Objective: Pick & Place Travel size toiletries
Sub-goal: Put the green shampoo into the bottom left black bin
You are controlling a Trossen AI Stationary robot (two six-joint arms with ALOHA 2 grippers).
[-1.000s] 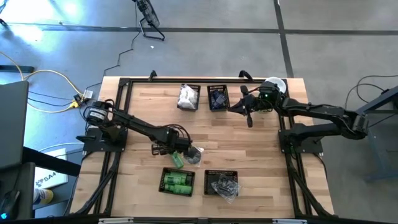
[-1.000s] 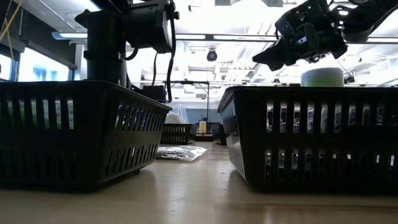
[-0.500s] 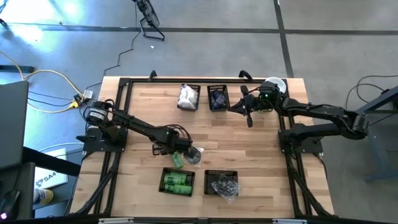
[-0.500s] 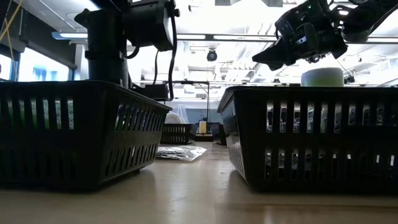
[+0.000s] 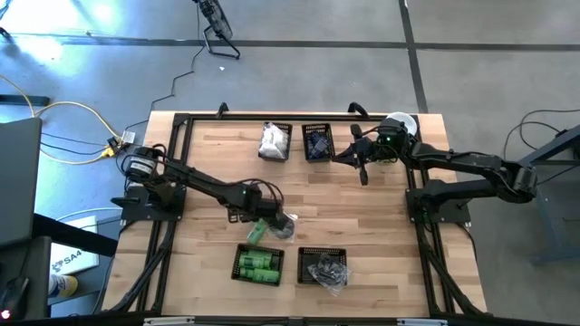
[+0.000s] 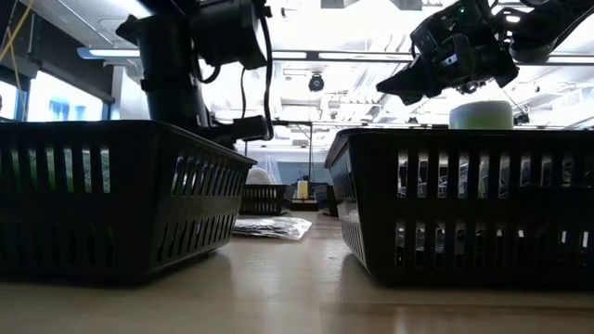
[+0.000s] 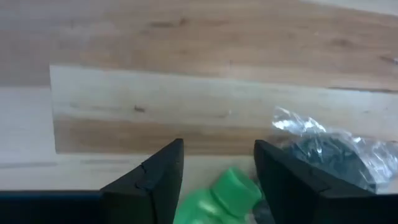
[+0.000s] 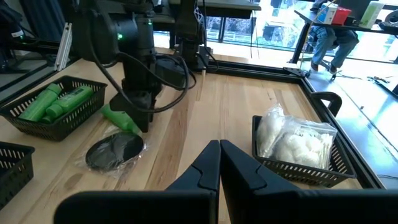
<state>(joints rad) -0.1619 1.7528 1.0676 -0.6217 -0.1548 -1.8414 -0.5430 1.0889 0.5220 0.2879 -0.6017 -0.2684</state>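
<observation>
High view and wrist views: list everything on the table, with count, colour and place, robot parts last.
Mesh baskets: four, black; two at the far edge, two at the near edge.
Green tubes: several, in the near-left basket.
Loose green tube: one, on the wood at the left gripper.
Clear-wrapped dark disc: one, beside that tube.
White packets: far-left basket.
Dark pieces: far-right basket.
Clear-wrapped bits: near-right basket.
Pale-green cylinder: one, far-right corner.
Left gripper: open astride the loose tube.
Right gripper: shut, far right.

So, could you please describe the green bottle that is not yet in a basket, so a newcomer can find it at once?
Start at the near-left black basket that already holds green bottles. Just behind it, on the bare wooden table, the left gripper stands over a single green bottle. Unlike the other green ones it lies outside any basket, beside a dark disc in a clear wrapper.
</observation>
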